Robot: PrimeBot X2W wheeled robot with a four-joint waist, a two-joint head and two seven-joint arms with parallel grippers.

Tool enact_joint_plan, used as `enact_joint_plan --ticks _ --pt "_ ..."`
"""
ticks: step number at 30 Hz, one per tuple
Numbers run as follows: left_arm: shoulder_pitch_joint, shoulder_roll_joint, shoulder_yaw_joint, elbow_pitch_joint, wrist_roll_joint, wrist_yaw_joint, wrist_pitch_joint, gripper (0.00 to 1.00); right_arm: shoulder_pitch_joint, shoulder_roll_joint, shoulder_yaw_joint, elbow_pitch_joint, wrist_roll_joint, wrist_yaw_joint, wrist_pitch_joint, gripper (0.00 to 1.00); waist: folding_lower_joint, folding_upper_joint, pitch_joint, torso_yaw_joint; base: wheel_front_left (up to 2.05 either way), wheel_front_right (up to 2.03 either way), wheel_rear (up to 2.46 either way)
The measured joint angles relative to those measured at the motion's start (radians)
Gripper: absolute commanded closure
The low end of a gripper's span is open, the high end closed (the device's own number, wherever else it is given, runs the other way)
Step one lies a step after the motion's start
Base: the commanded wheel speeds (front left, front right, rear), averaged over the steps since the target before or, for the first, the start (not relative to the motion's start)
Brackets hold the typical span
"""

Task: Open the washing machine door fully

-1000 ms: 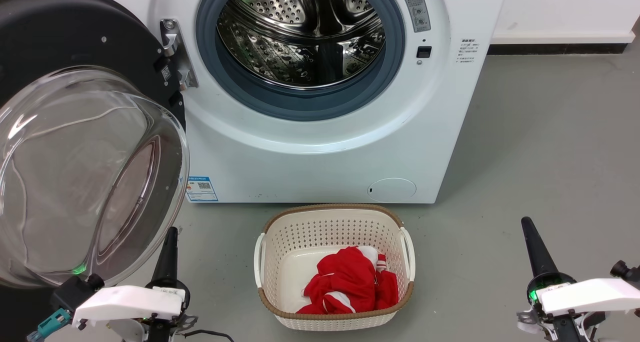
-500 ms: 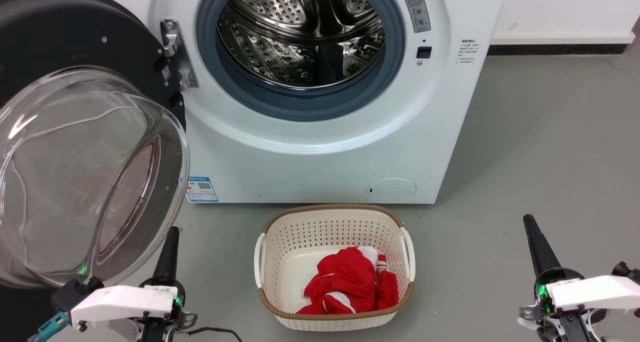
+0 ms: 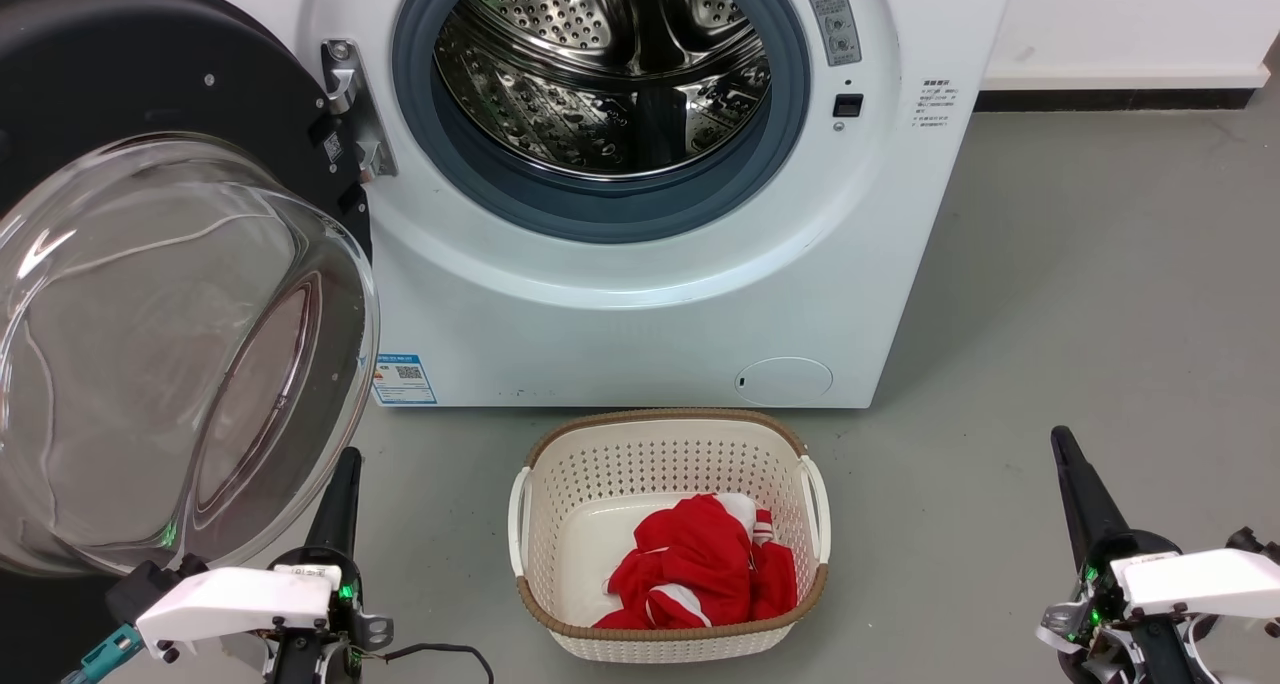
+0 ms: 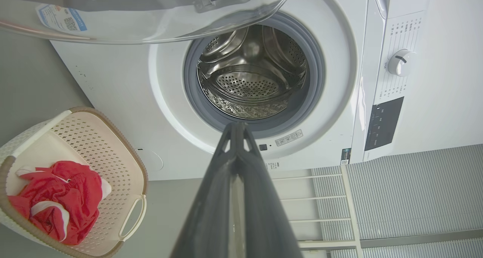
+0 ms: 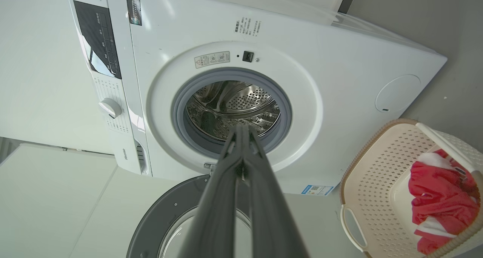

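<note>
The white washing machine (image 3: 640, 324) faces me, its steel drum (image 3: 600, 74) exposed inside the grey seal. The washing machine door (image 3: 150, 344) is swung far out to the left on its metal hinge (image 3: 350, 104), black rim behind, clear glass bowl bulging toward me. My left gripper (image 3: 345, 459) is shut, empty, just below the bowl's lower right edge, apart from it. At the lower right my right gripper (image 3: 1060, 439) is shut on nothing, over bare floor. Each wrist view looks at the drum (image 4: 253, 77) (image 5: 234, 107) past closed fingertips (image 4: 237, 126) (image 5: 240, 129).
A cream perforated laundry basket (image 3: 668, 444) with a red and white garment (image 3: 700, 564) stands on the grey floor in front of the machine, between my arms. Grey floor stretches to the right of the machine. A white wall with a dark skirting runs behind.
Both arms have twisted a little, almost in place. The door and basket have not moved.
</note>
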Motion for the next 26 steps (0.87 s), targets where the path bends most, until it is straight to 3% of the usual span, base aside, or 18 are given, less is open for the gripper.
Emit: enact_joint_plan --ticks 26 --pt "-0.017 -0.001 0.008 0.015 -0.193 -0.003 0.049 1.0 -0.033 0.002 -0.023 0.028 0.184 0.0 0.043 1.0 -0.0001 0.0 -0.002 0.0 0.0 0.0 0.0"
